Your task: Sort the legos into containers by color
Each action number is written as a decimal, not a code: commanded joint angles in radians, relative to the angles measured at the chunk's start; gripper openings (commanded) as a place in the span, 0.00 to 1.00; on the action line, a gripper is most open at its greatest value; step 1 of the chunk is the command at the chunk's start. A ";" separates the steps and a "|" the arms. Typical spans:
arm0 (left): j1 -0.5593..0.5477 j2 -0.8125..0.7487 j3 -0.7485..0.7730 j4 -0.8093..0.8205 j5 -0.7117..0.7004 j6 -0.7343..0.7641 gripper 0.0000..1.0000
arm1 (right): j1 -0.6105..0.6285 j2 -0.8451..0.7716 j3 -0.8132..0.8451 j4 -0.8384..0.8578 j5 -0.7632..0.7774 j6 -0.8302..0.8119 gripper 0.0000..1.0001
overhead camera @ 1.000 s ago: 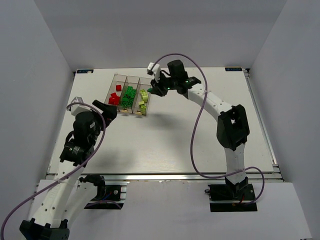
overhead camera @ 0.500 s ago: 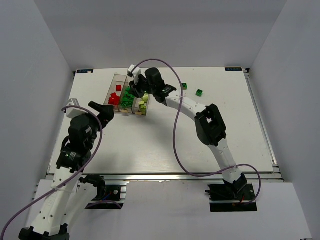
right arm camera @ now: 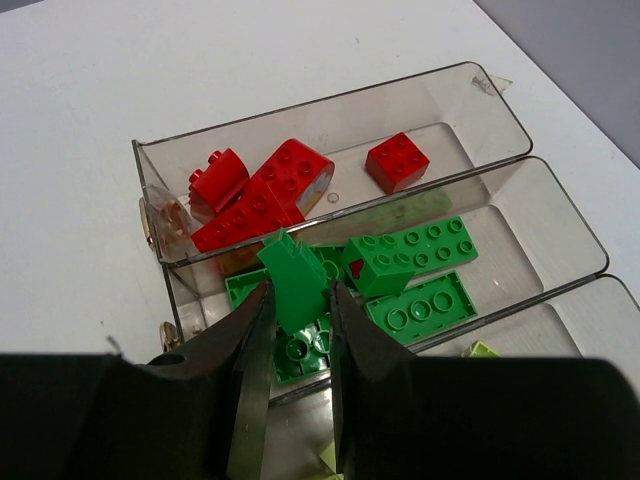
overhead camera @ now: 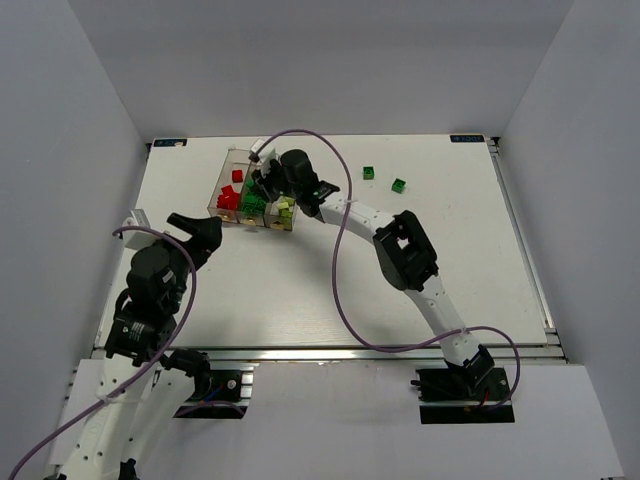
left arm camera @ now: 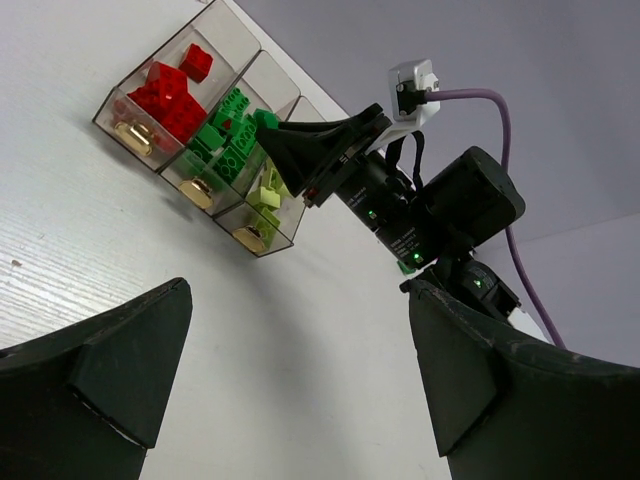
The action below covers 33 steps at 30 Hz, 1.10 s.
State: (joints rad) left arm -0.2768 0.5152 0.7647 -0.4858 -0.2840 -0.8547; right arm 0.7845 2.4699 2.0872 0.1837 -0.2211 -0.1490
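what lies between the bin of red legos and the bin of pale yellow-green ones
The middle bin, which holds the green legos. The right wrist view shows it best.

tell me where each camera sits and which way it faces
Top external: high at the near side, looking down at the table; left arm and right arm show.
Left wrist: on the left arm, facing the containers; its open left claw frames it.
Right wrist: over the containers, looking down; right claw pinches a green lego.
All share the containers.
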 commanded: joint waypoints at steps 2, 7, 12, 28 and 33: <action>0.001 -0.009 -0.018 -0.030 0.012 -0.023 0.98 | 0.018 0.023 0.043 0.077 0.038 -0.001 0.27; 0.001 -0.018 -0.044 -0.011 0.045 -0.052 0.98 | 0.018 0.017 0.027 0.080 0.048 -0.035 0.49; 0.001 -0.020 -0.053 0.001 0.058 -0.055 0.98 | 0.013 -0.020 0.020 0.044 0.032 -0.063 0.55; 0.001 0.061 -0.156 0.194 0.180 -0.083 0.98 | -0.257 -0.514 -0.386 -0.341 -0.109 -0.173 0.84; 0.001 0.121 -0.136 0.236 0.201 -0.070 0.98 | -0.398 -0.542 -0.415 -0.499 -0.103 -0.216 0.82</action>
State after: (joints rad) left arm -0.2768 0.6167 0.6113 -0.3111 -0.1173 -0.9325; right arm 0.4267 1.9263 1.6981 -0.1658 -0.3099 -0.3210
